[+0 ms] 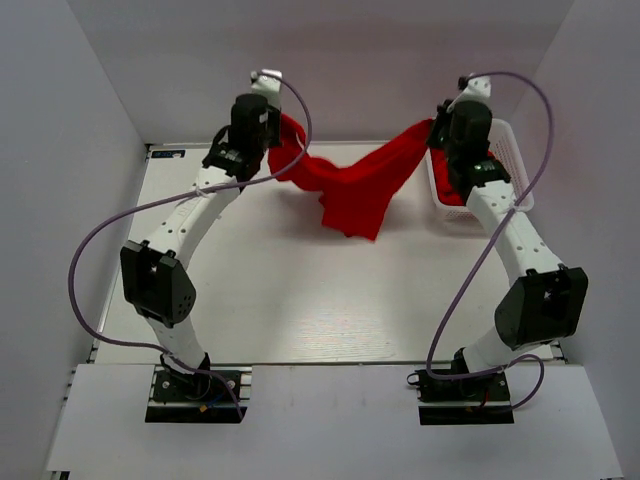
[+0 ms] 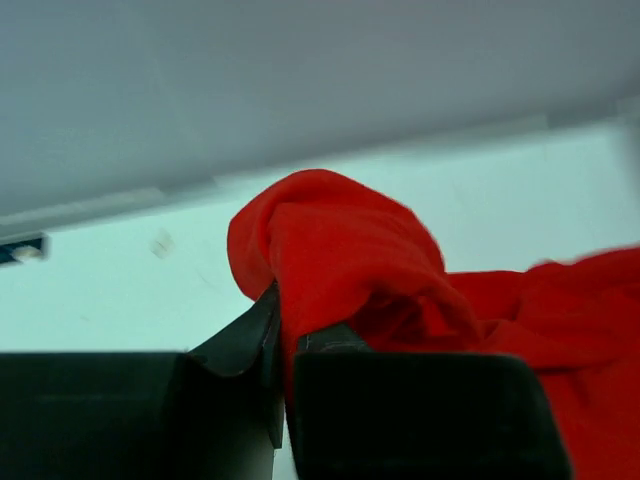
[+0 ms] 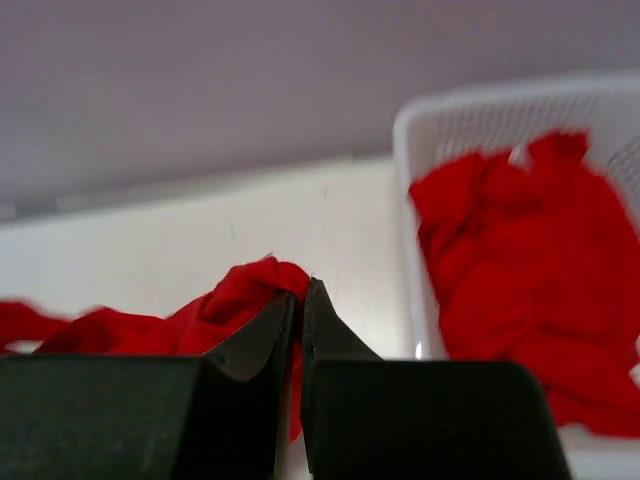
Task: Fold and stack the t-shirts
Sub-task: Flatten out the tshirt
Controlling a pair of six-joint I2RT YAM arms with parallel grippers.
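Left gripper [image 2: 279, 305]: my fingers clamp one shirt [image 1: 352, 192] end, 11 o'clock on table [image 1: 300, 300].
Shirt: slung between my grippers, middle sagging at 12 o'clock.
Right gripper [image 3: 298, 292]: pinching the other end.
Basket [image 1: 517, 165]: 2 o'clock, more shirts [image 3: 520, 270] inside.

A white lattice basket [image 1: 516, 160] sits on the table's [image 1: 300, 290] far right.

Overhead view from near edge, wrist views close, facing back wall [image 2: 300, 80]; all share t-shirt [image 1: 350, 190]
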